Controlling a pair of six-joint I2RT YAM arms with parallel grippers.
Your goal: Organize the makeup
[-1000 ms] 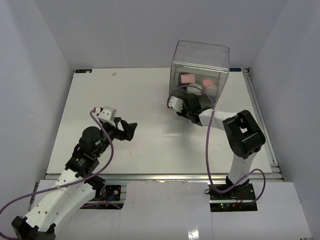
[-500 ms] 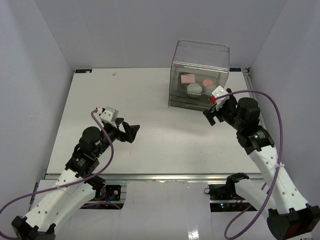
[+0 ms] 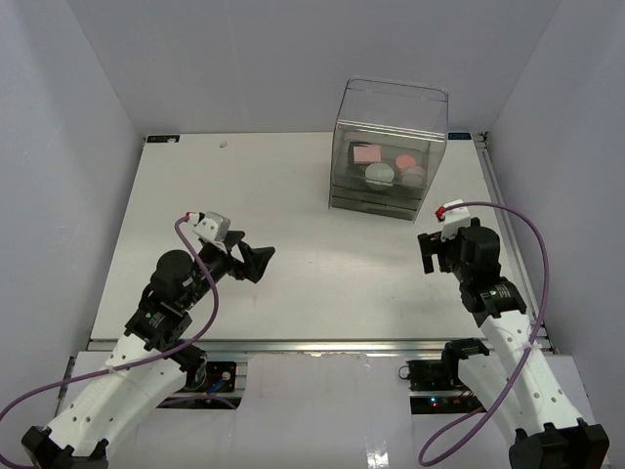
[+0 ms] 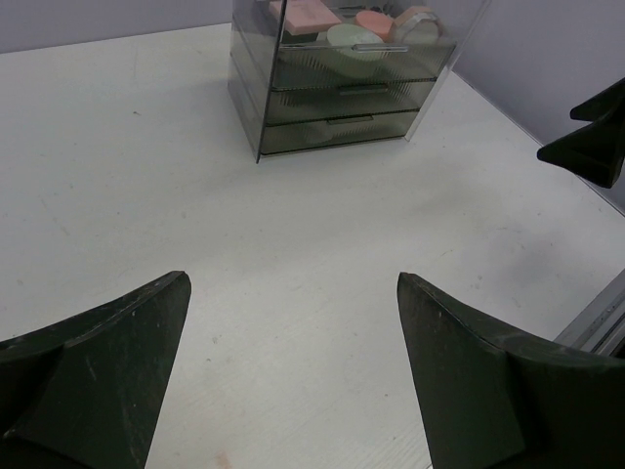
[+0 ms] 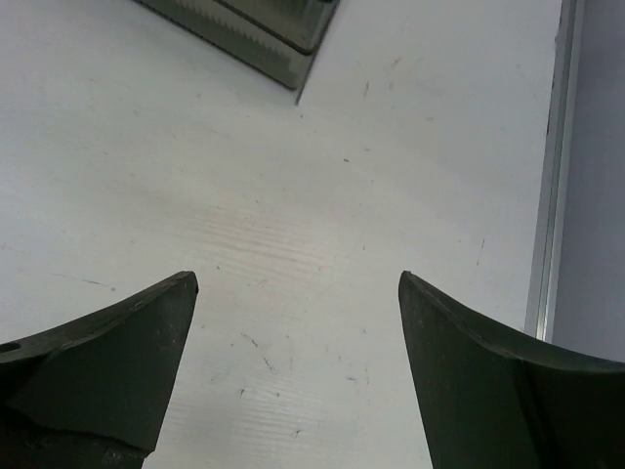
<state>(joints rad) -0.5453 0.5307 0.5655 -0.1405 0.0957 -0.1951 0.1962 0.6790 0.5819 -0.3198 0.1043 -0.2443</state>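
Note:
The makeup that shows lies in the top tray of the clear drawer box (image 3: 391, 117): a pink palette (image 3: 366, 153) and pale round compacts (image 3: 380, 175). The left wrist view shows the same box (image 4: 337, 98), pink palette (image 4: 311, 14) and a pale green compact (image 4: 354, 37). The brushes and the white-and-blue packets are out of view. My left gripper (image 3: 256, 262) is open and empty over bare table at mid-left (image 4: 293, 283). My right gripper (image 3: 430, 254) is open and empty in front of the box's right corner (image 5: 298, 283), apart from it.
The box's grey drawers (image 4: 342, 122) look pushed in. Its bottom corner (image 5: 264, 29) shows at the top of the right wrist view. A metal rail (image 5: 552, 166) runs along the table's right edge, with walls close on three sides. The right gripper's fingers (image 4: 591, 137) show in the left wrist view.
My right arm has pulled back from the front of the box, toward the near right of the table. My left gripper has shifted slightly toward the right.

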